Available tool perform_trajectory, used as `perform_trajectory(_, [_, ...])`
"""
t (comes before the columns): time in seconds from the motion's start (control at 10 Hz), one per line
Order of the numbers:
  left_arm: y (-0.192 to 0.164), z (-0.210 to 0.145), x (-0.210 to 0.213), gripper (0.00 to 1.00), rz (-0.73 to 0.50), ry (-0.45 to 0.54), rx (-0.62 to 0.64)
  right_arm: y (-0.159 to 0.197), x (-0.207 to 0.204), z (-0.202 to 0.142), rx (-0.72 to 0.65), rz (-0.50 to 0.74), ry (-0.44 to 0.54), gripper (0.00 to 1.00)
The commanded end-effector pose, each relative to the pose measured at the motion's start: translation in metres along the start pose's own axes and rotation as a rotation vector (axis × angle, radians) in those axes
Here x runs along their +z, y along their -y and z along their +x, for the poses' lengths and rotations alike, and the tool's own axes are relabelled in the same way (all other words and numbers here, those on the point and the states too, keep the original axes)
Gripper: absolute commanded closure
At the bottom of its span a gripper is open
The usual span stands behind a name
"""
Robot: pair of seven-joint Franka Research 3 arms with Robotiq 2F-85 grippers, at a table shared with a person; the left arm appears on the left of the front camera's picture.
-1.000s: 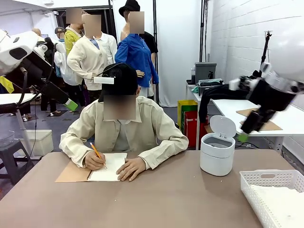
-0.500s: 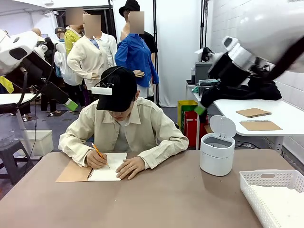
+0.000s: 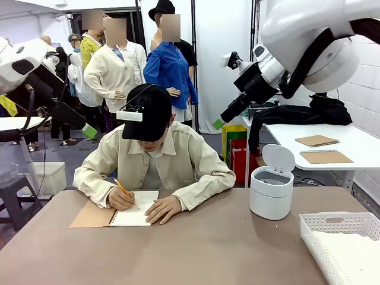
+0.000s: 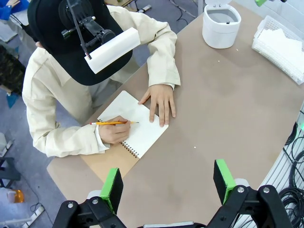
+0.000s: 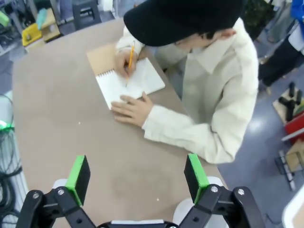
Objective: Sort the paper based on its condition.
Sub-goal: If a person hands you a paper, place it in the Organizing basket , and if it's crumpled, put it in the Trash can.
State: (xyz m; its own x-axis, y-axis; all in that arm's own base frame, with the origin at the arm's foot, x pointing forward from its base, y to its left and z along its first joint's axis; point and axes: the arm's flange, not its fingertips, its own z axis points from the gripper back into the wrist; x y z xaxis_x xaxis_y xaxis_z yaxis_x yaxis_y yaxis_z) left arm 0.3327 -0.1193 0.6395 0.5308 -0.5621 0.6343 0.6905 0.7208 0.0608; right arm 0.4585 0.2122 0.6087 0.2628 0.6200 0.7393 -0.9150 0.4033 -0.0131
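White paper (image 3: 351, 252) lies in the white lattice tray (image 3: 332, 224) at the table's right front; in the left wrist view the paper (image 4: 281, 42) fills that tray (image 4: 264, 27). My left gripper (image 4: 167, 178) hangs open and empty high above the table's left part; in the front view it (image 3: 84, 127) sits at the upper left. My right gripper (image 5: 137, 175) is open and empty, high over the table beside the seated person; from the front it (image 3: 223, 121) points down-left above the person's shoulder.
A person at the far side writes with a pencil (image 3: 122, 191) in a brown-covered spiral notebook (image 3: 135, 209), the other hand resting on the page. A white lidded bin (image 3: 272, 191) stands open at the right. The near half of the brown table (image 3: 202, 249) is bare.
My right arm has swung up and leftward from the far right to above the person's shoulder. The left arm has not moved. The person keeps writing.
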Motion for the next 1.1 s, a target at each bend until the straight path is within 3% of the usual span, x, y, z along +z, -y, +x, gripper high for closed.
perform_trajectory(0.0, [-0.001,-0.001,0.0,0.0,-0.005,0.002,0.006,0.012,-0.005,0.005,0.003,-0.008,0.05,0.0])
perform_trajectory(0.4, [-0.001,-0.001,0.0,0.0,-0.005,0.002,0.006,0.004,-0.01,0.016,0.013,0.018,0.005,0.0])
perform_trajectory(1.0, [-0.001,-0.001,0.0,0.0,-0.005,0.002,0.006,0.005,-0.006,0.01,-0.01,-0.005,0.016,0.0])
